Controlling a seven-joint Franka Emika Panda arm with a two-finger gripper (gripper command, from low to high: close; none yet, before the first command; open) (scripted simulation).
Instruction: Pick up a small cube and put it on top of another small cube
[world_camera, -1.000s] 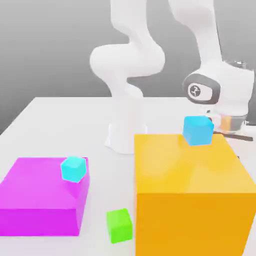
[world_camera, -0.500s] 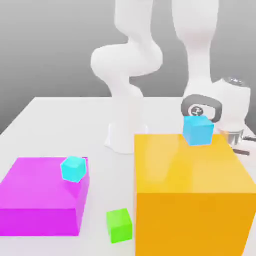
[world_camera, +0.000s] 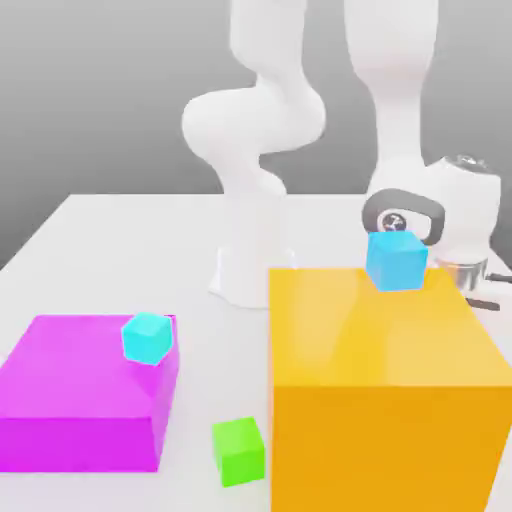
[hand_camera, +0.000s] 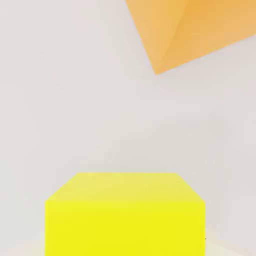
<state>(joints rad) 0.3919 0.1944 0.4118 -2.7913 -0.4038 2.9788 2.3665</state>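
Because the end effector (world_camera: 486, 291) is just above the small yellow cube (hand_camera: 125, 227) behind the orange block (world_camera: 385, 325), we could clip that block's edge or its blue cube (world_camera: 396, 261) by travelling sideways too low; a shallow grip might slip. Beyond the block, we have open worktop (world_camera: 335, 225).

The arm (world_camera: 255, 120) is glossy white, with a dark-rimmed round logo.

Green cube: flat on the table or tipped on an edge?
Flat, as far as the exterior view shows: the green cube sits level on the white table, top face up.
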